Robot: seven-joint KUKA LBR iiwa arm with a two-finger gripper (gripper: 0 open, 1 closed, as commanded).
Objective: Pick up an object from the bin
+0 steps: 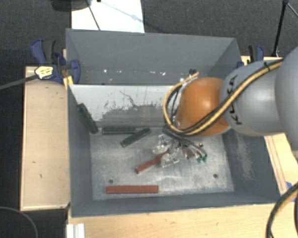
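Gripper low at centre of grey metal bin, partly hidden under orange wrist cover; wide or closed, cannot tell. Short reddish-brown stick lies tilted, right end lost beneath gripper. Long reddish-brown flat bar nearer; dark green stick farther left.

Arm in from right; end effector down

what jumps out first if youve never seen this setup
First the big orange wrist cover on the arm at the right, with the gripper low in the grey bin, at the upper end of a short reddish-brown stick. Next, a longer reddish-brown bar lies by the near wall, and dark green sticks lie toward the far left.
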